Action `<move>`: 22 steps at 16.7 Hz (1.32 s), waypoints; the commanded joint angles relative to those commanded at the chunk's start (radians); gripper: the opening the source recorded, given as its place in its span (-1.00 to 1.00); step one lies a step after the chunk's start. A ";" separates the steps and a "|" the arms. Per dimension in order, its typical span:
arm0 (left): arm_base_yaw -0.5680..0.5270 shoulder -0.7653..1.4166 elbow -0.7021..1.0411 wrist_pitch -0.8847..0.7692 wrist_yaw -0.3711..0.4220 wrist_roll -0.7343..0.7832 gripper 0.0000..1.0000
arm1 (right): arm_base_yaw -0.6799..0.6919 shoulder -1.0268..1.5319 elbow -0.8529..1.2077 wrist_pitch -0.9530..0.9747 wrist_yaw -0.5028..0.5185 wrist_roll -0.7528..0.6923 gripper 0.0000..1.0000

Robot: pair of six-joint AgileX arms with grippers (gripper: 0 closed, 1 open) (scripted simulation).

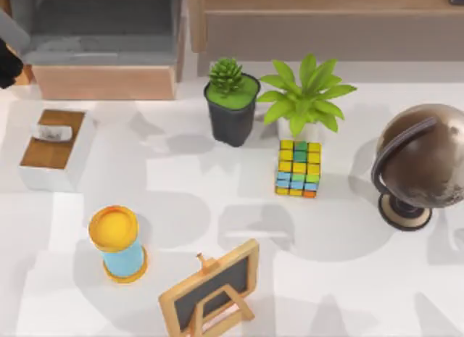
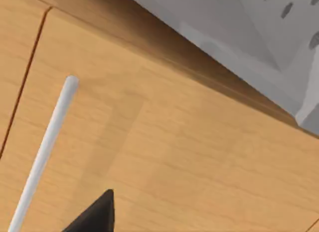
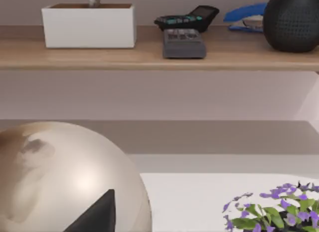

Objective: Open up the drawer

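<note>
The drawer (image 1: 26,75) shows as a narrow sliver at the table's far left edge, with a grey side panel and an orange-tan wood front. The black end of my left arm (image 1: 7,63) sits right against it. In the left wrist view, an orange-tan wood front (image 2: 189,157) is very close, with a pale bar handle (image 2: 47,142) running across it. One dark fingertip (image 2: 97,214) of the left gripper hovers just beside that handle. In the right wrist view, a dark fingertip (image 3: 97,214) of the right gripper shows in front of the globe (image 3: 60,182).
A wide grey-lined drawer (image 1: 101,80) with a pale wood front stands pulled out at the back left. On the table are a white box (image 1: 54,152), a yellow-topped cup (image 1: 116,243), a small chalkboard (image 1: 214,293), two potted plants (image 1: 232,101), a colour cube (image 1: 299,168) and a globe (image 1: 420,163).
</note>
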 joint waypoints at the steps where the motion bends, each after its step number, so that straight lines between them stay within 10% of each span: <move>1: 0.061 0.064 0.037 0.025 0.072 0.090 1.00 | 0.000 0.000 0.000 0.000 0.000 0.000 1.00; 8: 0.289 0.339 0.204 0.135 0.415 0.440 1.00 | 0.000 0.000 0.000 0.000 0.000 0.000 1.00; 22: 0.274 0.406 0.328 0.080 0.408 0.451 1.00 | 0.000 0.000 0.000 0.000 0.000 0.000 1.00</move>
